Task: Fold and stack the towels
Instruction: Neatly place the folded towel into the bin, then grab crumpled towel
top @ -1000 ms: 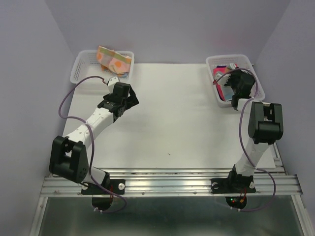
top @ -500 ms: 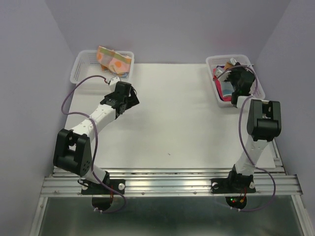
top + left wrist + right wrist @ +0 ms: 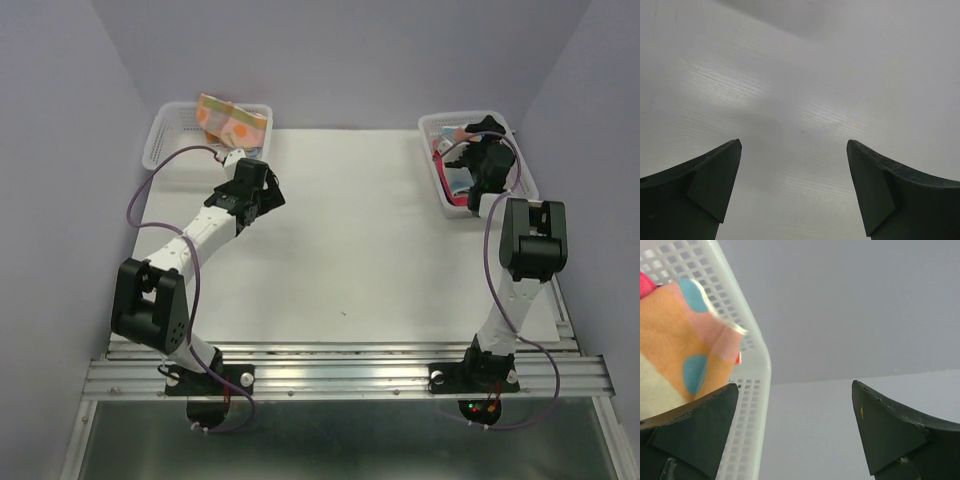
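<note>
Grippers spread wide, towels in baskets

Top view: the patterned towel (image 3: 232, 120) lies crosswise on the left basket (image 3: 170, 135), beyond the open-jawed left gripper (image 3: 262, 195). The right gripper (image 3: 478, 128) hangs over the right basket (image 3: 430, 125), just beside the pink towel (image 3: 444, 150). Left wrist: only bare surface (image 3: 800, 75). Right wrist: jaws apart and empty, with an orange, blue-spotted towel (image 3: 685, 340) to their left.

I'm seeing an orange towel (image 3: 675, 335) with light-blue spots and pink patches, a white mesh basket (image 3: 747, 380), a white table (image 3: 350, 230), and my right pincer (image 3: 794, 390) nearly black.
</note>
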You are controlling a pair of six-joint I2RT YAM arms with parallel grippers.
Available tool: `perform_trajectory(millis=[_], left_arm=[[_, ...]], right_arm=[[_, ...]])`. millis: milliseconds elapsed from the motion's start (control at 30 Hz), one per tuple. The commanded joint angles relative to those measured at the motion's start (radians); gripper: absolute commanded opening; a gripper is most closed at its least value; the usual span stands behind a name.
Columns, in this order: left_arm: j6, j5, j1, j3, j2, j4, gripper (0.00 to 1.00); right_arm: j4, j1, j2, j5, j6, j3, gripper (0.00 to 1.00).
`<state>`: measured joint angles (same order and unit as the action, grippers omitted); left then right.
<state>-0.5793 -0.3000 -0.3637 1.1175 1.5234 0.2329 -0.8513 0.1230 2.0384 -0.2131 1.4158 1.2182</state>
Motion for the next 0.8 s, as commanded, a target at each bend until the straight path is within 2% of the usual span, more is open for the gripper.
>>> perform_trajectory(millis=[0,133,167,233,300,333,367,433,467,533,567,633,667,700,767], left_arm=[[0.027,-0.005,0.006,0.068,0.0,-0.003,0.99],[0.03,-0.017,0.008,0.09,0.0,-0.001,0.99],[0.03,-0.021,0.008,0.093,-0.005,-0.003,0.99],[0.033,-0.031,0.011,0.103,-0.015,-0.012,0.99],[0.033,-0.044,0.025,0.116,-0.032,-0.018,0.99],[0.033,-0.047,0.031,0.117,-0.051,-0.026,0.99],[0.032,-0.054,0.038,0.11,-0.061,-0.058,0.99],[0.021,-0.059,0.075,0.11,-0.071,-0.072,0.99],[0.024,-0.048,0.091,0.119,-0.075,-0.079,0.99],[0.032,-0.021,0.143,0.134,-0.072,-0.099,0.99],[0.041,0.004,0.161,0.152,-0.065,-0.119,0.99],[0.076,0.025,0.187,0.168,-0.052,-0.15,0.99],[0.078,0.036,0.215,0.18,-0.027,-0.153,0.99],[0.093,0.086,0.229,0.218,-0.008,-0.158,0.99],[0.111,0.119,0.267,0.261,0.062,-0.159,0.99]], right_arm=[[-0.117,-0.005,-0.007,0.012,-0.106,0.037,1.0],[-0.204,-0.005,-0.044,0.027,-0.256,-0.015,1.0],[-0.274,-0.005,-0.056,0.029,-0.294,-0.037,1.0],[-0.38,-0.008,-0.112,0.017,-0.424,-0.12,1.0],[-0.402,-0.014,-0.194,-0.009,-0.551,-0.176,1.0],[-0.384,-0.02,-0.231,-0.053,-0.61,-0.219,1.0],[-0.349,-0.022,-0.295,-0.084,-0.741,-0.233,1.0],[-0.112,-0.022,-0.365,-0.164,-0.871,-0.205,1.0],[-0.003,-0.022,-0.388,-0.268,-0.981,-0.169,1.0],[0.274,-0.023,-0.423,-0.412,-1.11,-0.03,1.0],[0.325,-0.023,-0.423,-0.443,-1.288,0.004,1.0],[0.327,-0.023,-0.438,-0.477,-1.481,0.043,1.0],[0.284,-0.023,-0.448,-0.464,-1.588,0.026,1.0],[0.235,-0.023,-0.455,-0.453,-1.802,0.008,1.0],[0.163,-0.029,-0.483,-0.427,-1.996,-0.029,1.0]])
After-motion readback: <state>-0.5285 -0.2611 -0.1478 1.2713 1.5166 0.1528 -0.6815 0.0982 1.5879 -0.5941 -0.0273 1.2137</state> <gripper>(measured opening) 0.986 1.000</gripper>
